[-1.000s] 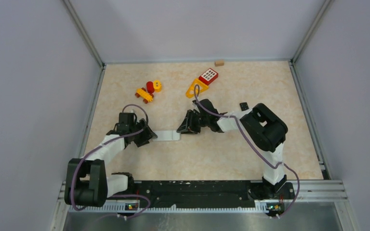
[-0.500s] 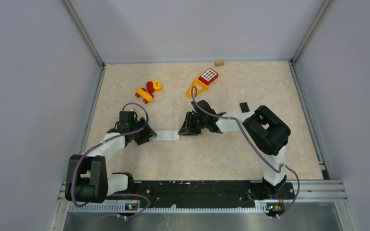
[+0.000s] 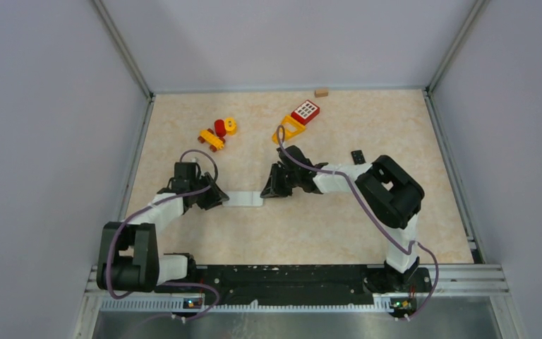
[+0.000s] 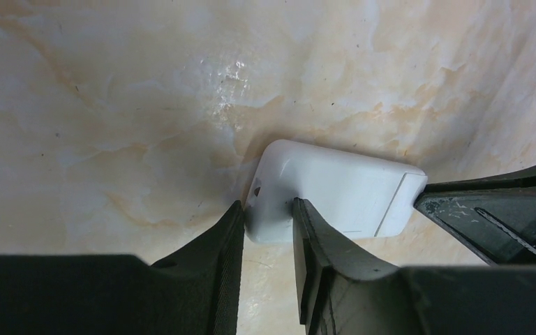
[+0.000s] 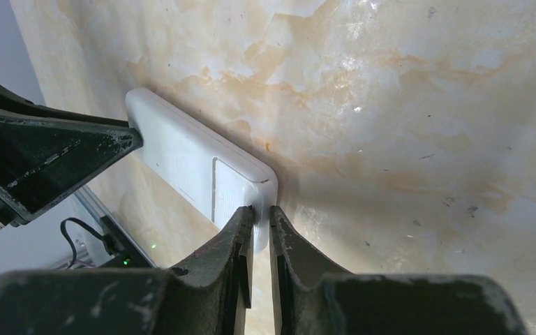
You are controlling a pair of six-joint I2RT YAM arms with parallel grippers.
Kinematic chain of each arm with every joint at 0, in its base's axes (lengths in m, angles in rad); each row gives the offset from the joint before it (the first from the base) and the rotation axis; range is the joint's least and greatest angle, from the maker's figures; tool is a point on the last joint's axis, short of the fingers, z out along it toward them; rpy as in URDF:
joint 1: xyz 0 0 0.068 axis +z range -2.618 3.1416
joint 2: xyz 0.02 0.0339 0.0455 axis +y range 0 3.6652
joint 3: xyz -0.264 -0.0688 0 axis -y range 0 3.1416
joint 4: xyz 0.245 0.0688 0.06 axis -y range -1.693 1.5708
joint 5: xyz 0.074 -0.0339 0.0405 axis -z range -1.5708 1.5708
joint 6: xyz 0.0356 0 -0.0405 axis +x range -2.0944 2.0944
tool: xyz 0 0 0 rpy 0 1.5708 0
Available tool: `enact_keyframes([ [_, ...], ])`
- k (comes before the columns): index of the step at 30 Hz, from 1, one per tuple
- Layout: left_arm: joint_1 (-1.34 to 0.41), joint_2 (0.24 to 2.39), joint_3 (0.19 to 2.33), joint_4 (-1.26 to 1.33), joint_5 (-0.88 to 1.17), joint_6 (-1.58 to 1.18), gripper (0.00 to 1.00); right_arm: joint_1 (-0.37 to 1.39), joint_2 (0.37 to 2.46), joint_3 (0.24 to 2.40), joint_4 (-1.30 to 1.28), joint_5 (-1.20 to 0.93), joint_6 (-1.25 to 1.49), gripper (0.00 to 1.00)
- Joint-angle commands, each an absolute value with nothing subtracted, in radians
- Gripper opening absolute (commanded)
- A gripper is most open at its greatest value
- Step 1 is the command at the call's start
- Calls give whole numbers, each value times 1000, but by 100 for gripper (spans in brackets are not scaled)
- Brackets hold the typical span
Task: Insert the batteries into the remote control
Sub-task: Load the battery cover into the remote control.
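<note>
The white remote control (image 3: 244, 199) lies flat on the table, back side up, with a seam across its cover end. My left gripper (image 3: 215, 198) is shut on its left end; in the left wrist view the fingers pinch a corner of the remote (image 4: 335, 192) at the gripper (image 4: 267, 206). My right gripper (image 3: 269, 189) is shut on the right end; in the right wrist view it (image 5: 259, 211) clamps the thin edge of the remote (image 5: 181, 157). No batteries show in any view.
A small black flat piece (image 3: 358, 156) lies just behind the right forearm. At the back are a red keypad toy (image 3: 305, 111) on a yellow frame (image 3: 288, 130), red and yellow toy blocks (image 3: 219, 133), and a small wooden block (image 3: 321, 92).
Both grippers keep their hold on the remote. The right arm's wrist and forearm have shifted slightly to the left; the remote has barely moved.
</note>
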State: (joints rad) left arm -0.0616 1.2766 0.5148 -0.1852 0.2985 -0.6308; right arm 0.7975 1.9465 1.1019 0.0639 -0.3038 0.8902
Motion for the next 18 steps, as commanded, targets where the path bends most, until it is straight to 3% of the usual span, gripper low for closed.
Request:
enact_keyframes([
  [1,-59,1299,487,-120,370,-641,31,835,1982,1156,80,-285,925,14],
  [7,-60,1301,432,-72,450,-677,24,875,2019,1160,126,-213,1044,12],
  [18,-59,1285,458,-86,462,-697,26,941,2020,1184,168,-77,1146,11],
])
